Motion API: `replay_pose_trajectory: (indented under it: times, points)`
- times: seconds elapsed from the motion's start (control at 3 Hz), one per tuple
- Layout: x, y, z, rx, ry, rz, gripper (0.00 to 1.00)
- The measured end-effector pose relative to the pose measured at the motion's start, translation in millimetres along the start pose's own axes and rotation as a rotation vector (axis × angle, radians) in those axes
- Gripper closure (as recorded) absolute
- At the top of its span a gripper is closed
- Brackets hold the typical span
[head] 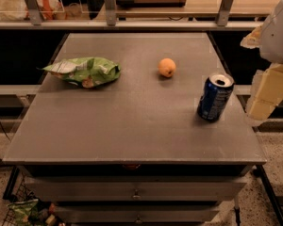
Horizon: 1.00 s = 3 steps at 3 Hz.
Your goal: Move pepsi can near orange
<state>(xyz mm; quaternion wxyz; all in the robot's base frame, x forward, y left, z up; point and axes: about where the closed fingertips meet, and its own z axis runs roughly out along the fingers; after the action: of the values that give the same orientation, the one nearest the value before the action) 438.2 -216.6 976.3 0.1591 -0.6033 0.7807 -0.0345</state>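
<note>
One-arm rig: finds pepsi can (215, 97) upright, long axis vertical, at the near right of table (132, 121), just left of gripper (264, 100) beside the table's right edge, gripper open and empty; places orange (167, 67) farther back and left of can, not touching.

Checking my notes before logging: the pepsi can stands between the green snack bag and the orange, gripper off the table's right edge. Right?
No. In the camera view the orange sits between the green snack bag and the pepsi can; the can stands rightmost. The gripper is off the right edge of the table.
</note>
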Motion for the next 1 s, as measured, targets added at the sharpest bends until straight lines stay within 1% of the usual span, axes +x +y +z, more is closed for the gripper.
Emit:
replay_pose_trajectory:
  times: [0.33, 0.67, 1.0]
  points:
    - [0, 0, 0, 0.0, 0.0, 0.0, 0.0]
    - [12, -8, -2, 0.038, -0.06, 0.119, 0.0]
    - [40, -6, -5, 0.105, -0.166, 0.316, 0.0]
